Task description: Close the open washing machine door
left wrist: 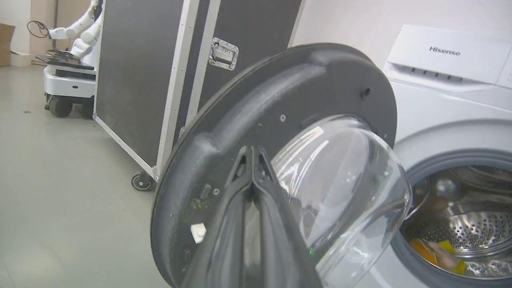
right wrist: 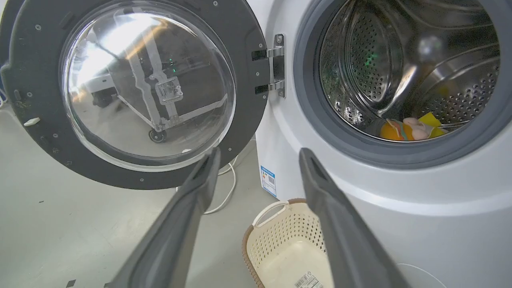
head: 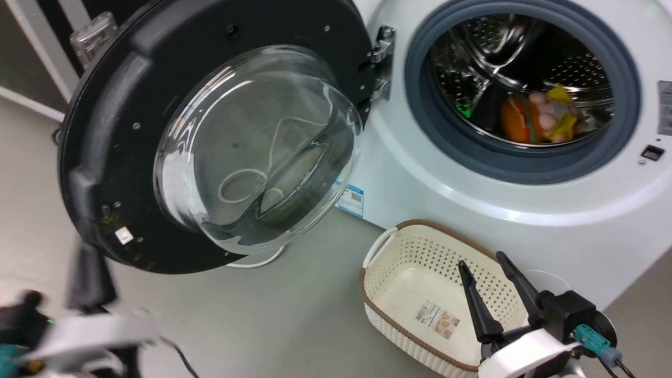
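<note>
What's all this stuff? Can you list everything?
washing machine door: one, black with clear glass, open left of drum
washing machine: one, white, ahead
gasket: one, grey, around drum
small items: few, orange, yellow, pink, in drum
basket: one, cream, brown rim, floor before machine
cable: one, white, floor below door
wheeled case: one, black, behind door
other robot: one, white, background
left gripper: one, dark, shut, by door
right gripper: one, dark, open, near basket
</note>
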Motion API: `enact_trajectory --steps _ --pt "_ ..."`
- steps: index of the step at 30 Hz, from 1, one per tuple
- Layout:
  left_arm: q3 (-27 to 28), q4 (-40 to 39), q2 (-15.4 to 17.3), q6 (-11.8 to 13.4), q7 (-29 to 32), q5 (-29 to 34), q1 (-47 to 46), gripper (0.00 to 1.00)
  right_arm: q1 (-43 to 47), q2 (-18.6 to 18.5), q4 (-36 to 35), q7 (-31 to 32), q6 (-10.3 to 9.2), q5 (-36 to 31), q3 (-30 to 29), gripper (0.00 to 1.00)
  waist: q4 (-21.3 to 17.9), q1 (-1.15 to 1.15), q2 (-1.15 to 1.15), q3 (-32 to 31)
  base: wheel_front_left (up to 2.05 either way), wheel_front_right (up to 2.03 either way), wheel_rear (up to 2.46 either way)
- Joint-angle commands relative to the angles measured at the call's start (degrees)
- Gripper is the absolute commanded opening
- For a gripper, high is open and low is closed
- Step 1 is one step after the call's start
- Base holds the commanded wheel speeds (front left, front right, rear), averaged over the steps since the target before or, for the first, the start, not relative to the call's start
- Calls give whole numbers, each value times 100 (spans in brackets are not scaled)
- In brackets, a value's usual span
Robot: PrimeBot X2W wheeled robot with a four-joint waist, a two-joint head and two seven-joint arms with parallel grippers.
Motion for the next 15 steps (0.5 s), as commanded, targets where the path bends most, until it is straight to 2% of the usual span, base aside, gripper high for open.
enact_trajectory --steps 1,4,6,12,15 --pt "263 6 30 -173 -61 -233 -286 0 73 21 -13 -60 4 -9 -19 100 81 0 0 114 0 0 0" --pt "610 291 275 -326 -94 -678 -759 0 73 22 -22 -96 4 -70 -55 100 127 0 0 245 0 0 0" --pt "833 545 599 -381 -5 -1005 -1115 0 25 22 -21 -120 4 -102 -33 100 99 0 0 357 0 0 0" --pt "1499 1713 1521 -449 880 -2217 -2219 0 -189 23 45 -191 4 -172 29 100 18 0 0 636 0 0 0" --pt "1688 2382 1877 -467 1265 -2649 -2711 0 -272 24 80 -227 4 -171 49 100 6 0 0 732 0 0 0"
